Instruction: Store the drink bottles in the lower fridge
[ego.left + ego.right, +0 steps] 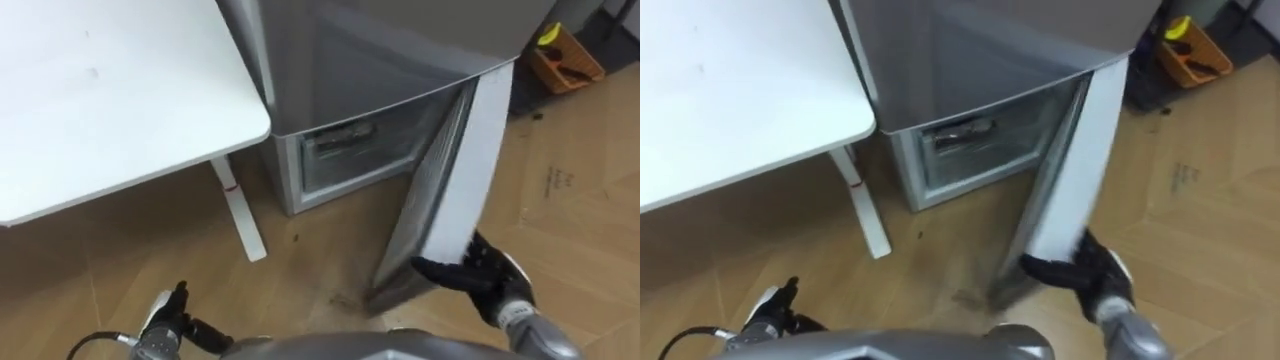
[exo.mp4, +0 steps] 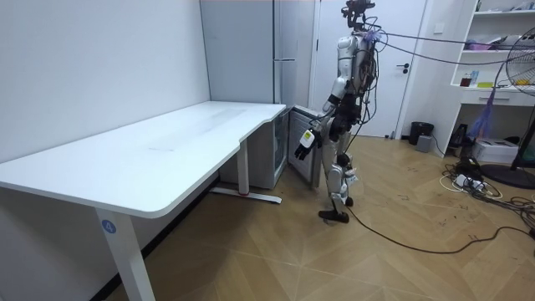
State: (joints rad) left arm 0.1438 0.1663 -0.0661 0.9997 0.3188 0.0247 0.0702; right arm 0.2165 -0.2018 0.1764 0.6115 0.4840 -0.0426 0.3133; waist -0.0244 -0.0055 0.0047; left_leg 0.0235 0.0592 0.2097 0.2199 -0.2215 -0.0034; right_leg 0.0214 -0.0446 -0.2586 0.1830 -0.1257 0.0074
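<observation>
Right hand [image 1: 487, 278] touched the free edge of the door [image 1: 458, 170], upright just ahead; lower fridge [image 1: 345, 152] lay open beyond, leftward; left hand [image 1: 165, 318] hung farther back.

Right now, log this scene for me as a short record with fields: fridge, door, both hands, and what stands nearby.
fridge: grey, next to the desk's end
lower door: swung open, on the robot's right
inside: a drawer
right hand: at the open door's top corner, touching it
left hand: low on the robot's left, away from the fridge
desk: white, on the robot's left
robot: stands facing the fridge
</observation>
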